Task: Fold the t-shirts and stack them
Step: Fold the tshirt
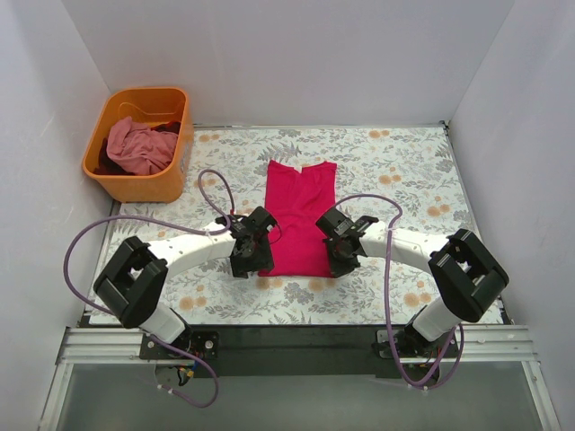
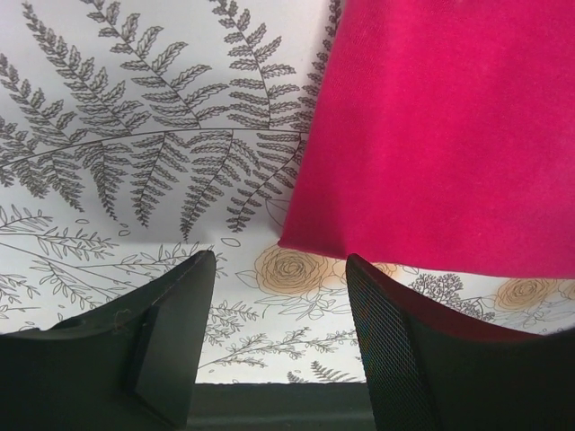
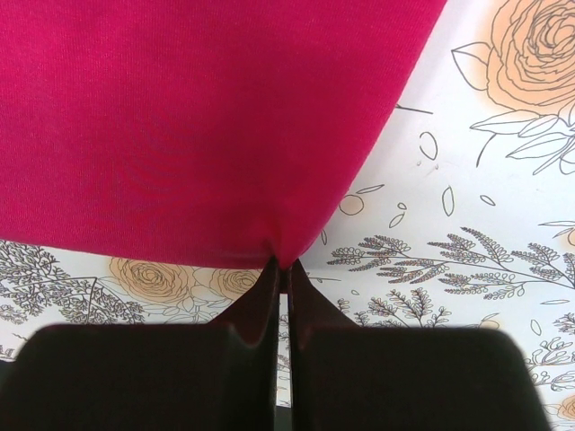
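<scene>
A crimson-pink t-shirt lies folded into a long narrow strip in the middle of the floral table cloth, neck end far. My left gripper is open and empty at the shirt's near left corner; its fingers straddle bare cloth just short of the hem. My right gripper is shut, pinching the shirt's near right corner. A paler dusty pink t-shirt lies crumpled in the orange basket.
The orange plastic basket stands at the far left corner, holding the pink shirt and some darker clothes. White walls close in the table on three sides. The black rail with the arm bases runs along the near edge.
</scene>
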Controlling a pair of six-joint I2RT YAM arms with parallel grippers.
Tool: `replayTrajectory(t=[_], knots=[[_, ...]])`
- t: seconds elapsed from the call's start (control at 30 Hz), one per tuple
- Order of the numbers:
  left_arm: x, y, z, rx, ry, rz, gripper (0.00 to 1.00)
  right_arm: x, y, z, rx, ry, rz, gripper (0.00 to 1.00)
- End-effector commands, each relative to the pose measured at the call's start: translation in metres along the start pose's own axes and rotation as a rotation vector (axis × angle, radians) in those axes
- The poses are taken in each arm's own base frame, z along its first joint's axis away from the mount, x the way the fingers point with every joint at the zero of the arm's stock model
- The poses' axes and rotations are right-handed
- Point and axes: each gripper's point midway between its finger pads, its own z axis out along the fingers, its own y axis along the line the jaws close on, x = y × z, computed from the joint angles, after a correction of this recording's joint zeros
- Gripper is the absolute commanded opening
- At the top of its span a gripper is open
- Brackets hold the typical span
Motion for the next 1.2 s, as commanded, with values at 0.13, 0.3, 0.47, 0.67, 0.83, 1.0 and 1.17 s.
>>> replayTrajectory(t=[0.13,0.3,0.47,0.67,0.83,1.0,1.17], knots=[[-0.004,-0.011,0.003,-0.013,-0.007,0.025,0.52,0.013,-0.014,0.007,0.059,0.036,-0.021,0.01],[-0.002,-0.007,0.009,-0.055,0.001,0.041,0.39,0.014,-0.013,0.007,0.056,0.038,-0.027,0.01],[0.008,-0.001,0.018,-0.099,0.036,0.058,0.34,0.013,-0.013,0.007,0.052,0.035,-0.025,0.01],[0.016,0.004,0.023,-0.117,0.06,0.062,0.24,0.012,-0.014,0.005,0.056,0.027,-0.028,0.01],[0.019,0.006,0.025,-0.125,0.075,0.065,0.11,0.013,-0.012,0.006,0.05,0.034,-0.031,0.01],[0.024,0.008,0.026,-0.122,0.091,0.073,0.0,0.009,-0.009,0.005,0.046,0.033,-0.054,0.01],[0.036,0.024,0.012,-0.128,0.113,0.075,0.0,0.019,-0.005,-0.004,0.059,0.07,-0.131,0.01]])
